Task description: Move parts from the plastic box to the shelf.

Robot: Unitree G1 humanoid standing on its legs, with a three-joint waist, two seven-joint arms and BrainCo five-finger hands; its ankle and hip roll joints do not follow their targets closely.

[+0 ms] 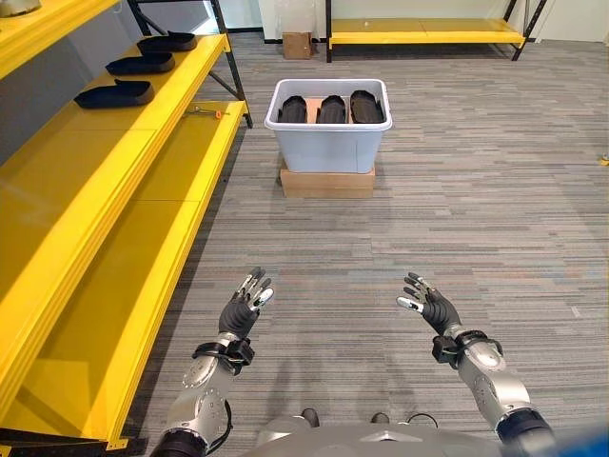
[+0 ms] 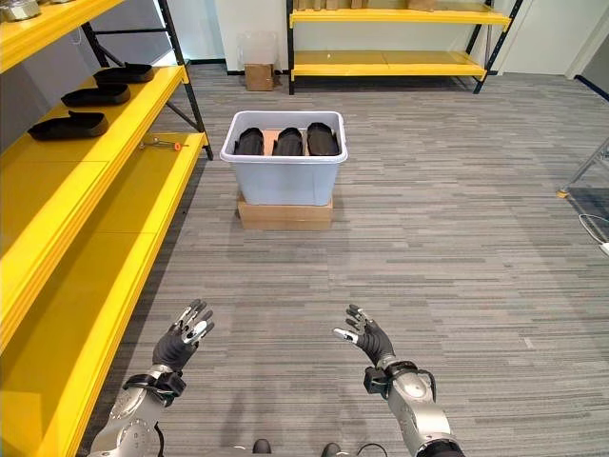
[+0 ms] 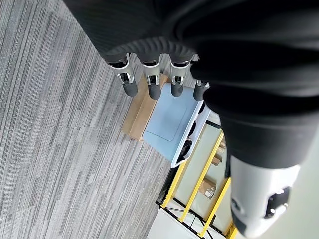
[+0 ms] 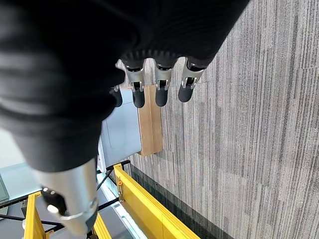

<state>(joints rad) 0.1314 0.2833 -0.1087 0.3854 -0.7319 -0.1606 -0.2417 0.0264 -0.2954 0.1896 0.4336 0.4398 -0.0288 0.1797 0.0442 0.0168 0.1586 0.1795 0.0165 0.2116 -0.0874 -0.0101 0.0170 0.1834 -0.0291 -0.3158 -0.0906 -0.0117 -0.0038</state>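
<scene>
No writing can be read on any item here; the cardboard box (image 1: pixel 327 181) under the bin is plain brown and shows no label.

The plastic box (image 1: pixel 328 143) sits in the upper middle of the left eye view, a pale grey-white tub with a rolled rim, resting on that flat cardboard box on the grey striped carpet (image 1: pixel 457 219). Inside it three black parts (image 1: pixel 331 109) stand side by side, each a dark oval shell with a glossy curved top, touching or nearly touching one another.

The yellow shelf (image 1: pixel 105 219) runs along the left side of the frame on black uprights. On its middle tier, in the upper left, three more black parts (image 1: pixel 115 93) lie in a row, flat and elongated, apart from one another. A small tool with an orange tip (image 1: pixel 206 112) lies on the lower tier near the far end. A second yellow shelf (image 1: pixel 423 34) stands along the far wall at the top, with a small cardboard carton (image 1: pixel 297 45) on the floor beside it.

The left hand (image 1: pixel 246 307) is at lower left-centre, fingers straight and spread, holding nothing. The right hand (image 1: pixel 427 302) is at lower right-centre, fingers likewise relaxed and spread, empty. Both are well apart from the plastic box, over bare carpet.
</scene>
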